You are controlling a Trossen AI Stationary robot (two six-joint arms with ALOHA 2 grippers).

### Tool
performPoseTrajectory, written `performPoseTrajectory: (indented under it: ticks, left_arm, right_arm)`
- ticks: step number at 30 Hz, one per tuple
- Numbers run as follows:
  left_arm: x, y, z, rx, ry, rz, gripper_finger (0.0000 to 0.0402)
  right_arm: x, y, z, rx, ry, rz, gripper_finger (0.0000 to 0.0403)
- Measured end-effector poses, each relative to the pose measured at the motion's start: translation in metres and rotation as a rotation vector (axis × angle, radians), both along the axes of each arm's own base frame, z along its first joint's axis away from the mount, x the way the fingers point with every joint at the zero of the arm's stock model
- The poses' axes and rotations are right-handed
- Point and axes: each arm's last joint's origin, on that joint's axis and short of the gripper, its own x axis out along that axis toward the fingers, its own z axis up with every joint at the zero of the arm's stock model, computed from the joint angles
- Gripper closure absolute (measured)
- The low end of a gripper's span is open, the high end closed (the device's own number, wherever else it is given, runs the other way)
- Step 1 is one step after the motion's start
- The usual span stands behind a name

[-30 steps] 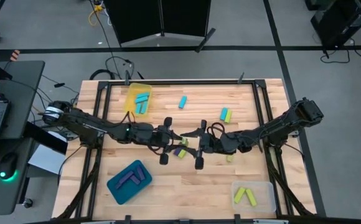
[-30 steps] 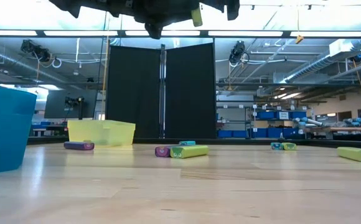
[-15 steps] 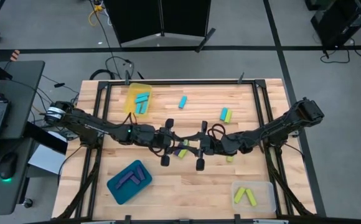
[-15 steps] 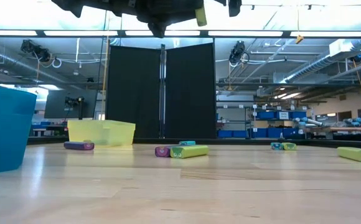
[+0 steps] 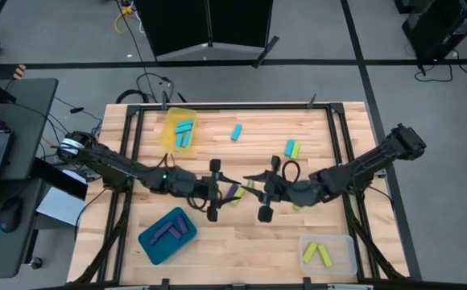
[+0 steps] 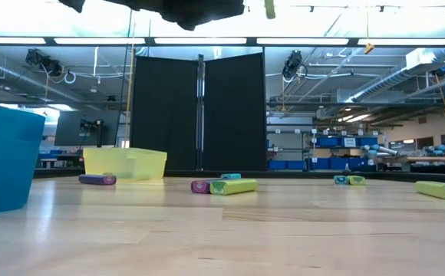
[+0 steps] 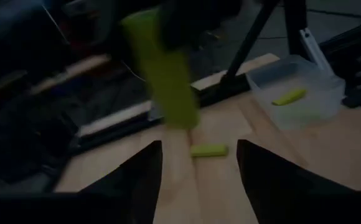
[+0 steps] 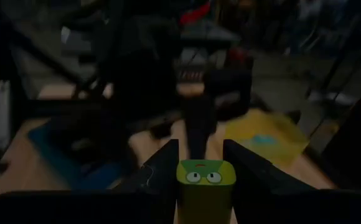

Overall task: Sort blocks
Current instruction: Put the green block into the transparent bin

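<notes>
The right gripper is clamping a yellow-green block between its two fingers; its own wrist view is showing the block end-on, with cartoon eyes on the face. The left gripper is standing with its fingers apart and nothing between them. In the left wrist view the same yellow-green block is hanging just ahead of those spread fingers, gripped from above by the other arm, though that picture is blurred.

The high view is placing both grippers face to face over the middle of the table, something neither wrist view makes clear. It is also showing a purple block lying between them, and what is probably a second yellow-green one beside it.

The low view is giving only the held block's lower end at the top edge, above a purple and yellow-green pair lying on the wood.

More blocks are lying in the yellow tray near the far left corner, the blue tray at the near left, and the clear tray at the near right corner.
</notes>
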Motion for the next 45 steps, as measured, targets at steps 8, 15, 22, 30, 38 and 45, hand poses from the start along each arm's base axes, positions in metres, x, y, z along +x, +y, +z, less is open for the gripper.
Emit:
performPoseTrajectory:
  ticks: [8,15,22,30,38,45]
  left_arm:
    - [-0.031,-0.010,-0.028,-0.028,-0.159,-0.018,0.0250]
    - [-0.047,-0.020,-0.044,-0.057,-0.172,-0.048,0.0291]
    - [-0.059,-0.030,-0.045,-0.085,-0.227,-0.093,0.0310]
    - [-0.062,-0.038,-0.045,-0.089,-0.226,-0.122,0.0312]
    - [-0.063,-0.038,-0.046,-0.063,-0.219,-0.073,0.0312]
    - [-0.063,-0.039,-0.047,-0.081,-0.211,-0.076,0.0312]
  right_arm:
    - [-0.025,0.026,0.025,0.195,0.170,-0.021,0.0286]
    - [-0.054,0.042,0.015,0.446,0.352,-0.098,0.0286]
    - [-0.083,0.058,0.001,0.664,0.525,-0.217,0.0286]
    - [-0.093,0.084,-0.024,0.822,0.806,-0.278,0.0286]
    - [-0.092,0.101,-0.048,0.870,0.995,-0.366,0.0286]
    - [-0.092,0.120,-0.076,0.824,1.112,-0.410,0.0286]
